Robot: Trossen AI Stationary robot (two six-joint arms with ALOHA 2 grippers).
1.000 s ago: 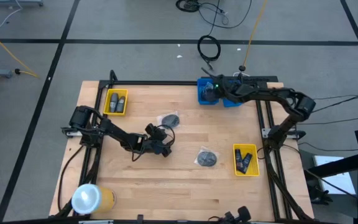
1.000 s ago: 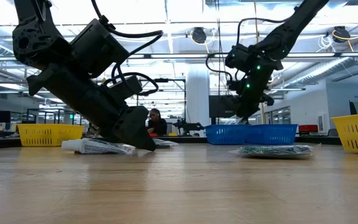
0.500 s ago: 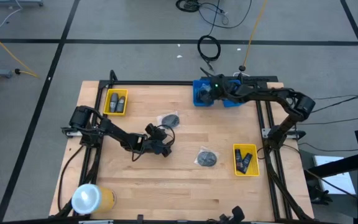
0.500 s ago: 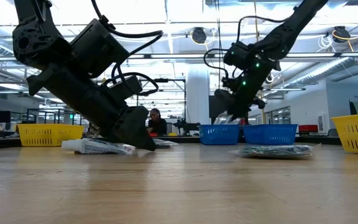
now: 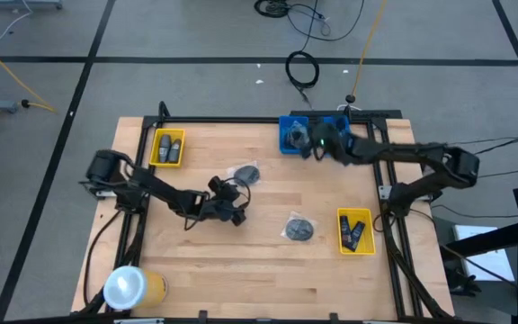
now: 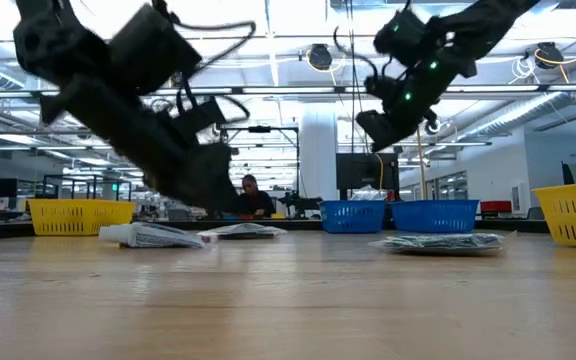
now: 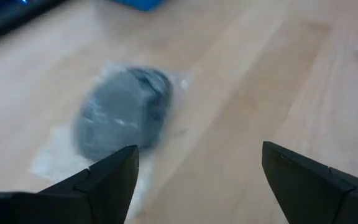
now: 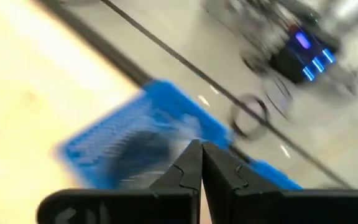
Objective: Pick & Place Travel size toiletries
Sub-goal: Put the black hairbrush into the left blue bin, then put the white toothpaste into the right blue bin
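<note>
Near table centre, the left gripper (image 5: 233, 211) was held with jaws spread wide and nothing between them, just at 6 o'clock of a bagged grey disc (image 5: 245, 172). A second bagged disc (image 5: 299, 229) lay toward 4 o'clock, and a white tube (image 6: 156, 236) was seen in the low view. At 1 o'clock the right gripper (image 5: 316, 144) was found closed and empty over the blue bins (image 5: 288, 135). Risk judged: the slack clear bag could slide or crumple under the fingers, so that film alone is pinched. No legible writing was made out.
</note>
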